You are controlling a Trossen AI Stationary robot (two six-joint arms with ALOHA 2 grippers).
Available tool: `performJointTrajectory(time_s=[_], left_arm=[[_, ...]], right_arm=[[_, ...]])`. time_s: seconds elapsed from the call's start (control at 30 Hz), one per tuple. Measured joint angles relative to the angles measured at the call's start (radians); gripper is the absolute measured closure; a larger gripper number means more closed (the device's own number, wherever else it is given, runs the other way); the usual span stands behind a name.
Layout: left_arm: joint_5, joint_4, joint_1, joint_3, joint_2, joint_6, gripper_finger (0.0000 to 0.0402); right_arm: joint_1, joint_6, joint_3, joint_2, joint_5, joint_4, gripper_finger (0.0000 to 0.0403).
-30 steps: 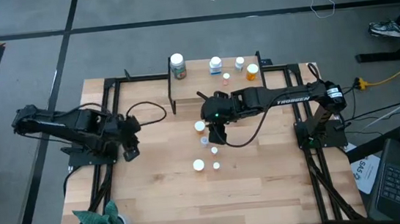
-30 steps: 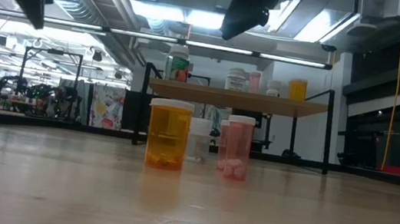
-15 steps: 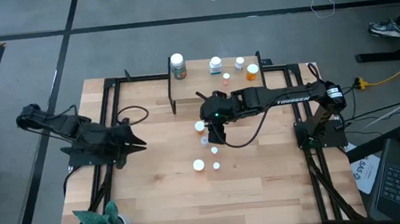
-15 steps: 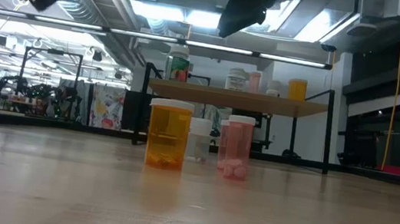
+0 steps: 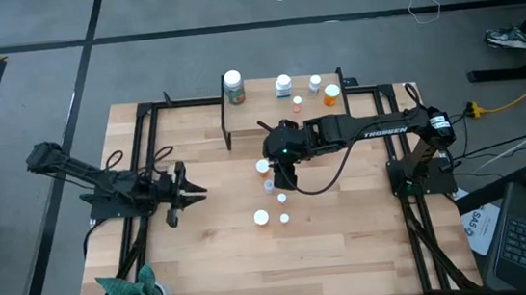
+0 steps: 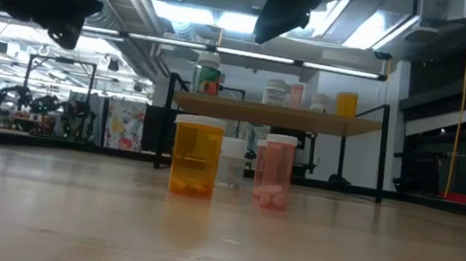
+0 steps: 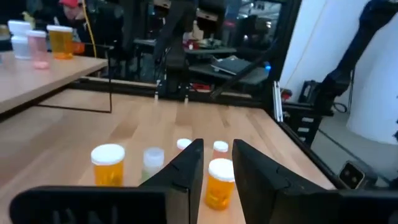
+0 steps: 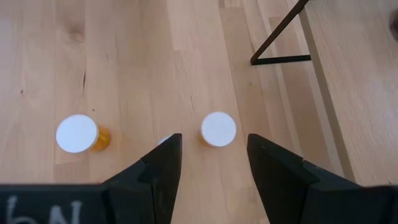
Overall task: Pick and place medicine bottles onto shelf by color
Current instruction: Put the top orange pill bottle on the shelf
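Bottles (image 5: 263, 166): upright cluster on the bare table, in front of the shelf (image 5: 269, 108).
Nearer arm: right gripper (image 5: 283, 176), directly above them, fingers spread, empty.
Left gripper (image 5: 183, 189): slightly open, well apart, pointing toward the cluster.

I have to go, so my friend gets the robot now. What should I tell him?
Left gripper: slightly open, empty, over the table's left side.
Right gripper: open, empty, above the loose bottles mid-table.
Shelf: far edge of the table.
Done: five bottles on the shelf, with the green bottle at one end and the orange one at the other.
Left: at least four bottles stand on the table, orange, clear and pink, to be shelved by color.
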Motion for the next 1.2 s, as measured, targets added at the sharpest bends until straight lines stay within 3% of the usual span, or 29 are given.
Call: performJointTrajectory(time_s=[0.27,0.47,0.77,1.2], left_arm=[[0.097,-0.093,0.077,-0.002,-0.012,0.002,0.0321],[0.183,-0.219,0.146,-0.002,-0.052,-0.081,0.0321],[0.187,-0.407,0.169,-0.002,-0.216,-0.073,0.0321],[0.266,-0.431,0.171,-0.001,-0.265,-0.006,0.0321]], right_arm=[[0.000,0.000,0.000,0.000,0.000,0.000,0.0218],[0.000,0.008,0.000,0.000,0.000,0.000,0.0218],[0.000,0.007,-0.002,0.000,0.000,0.017,0.0218],[0.000,0.022,-0.143,0.001,-0.001,0.127,0.0218]])
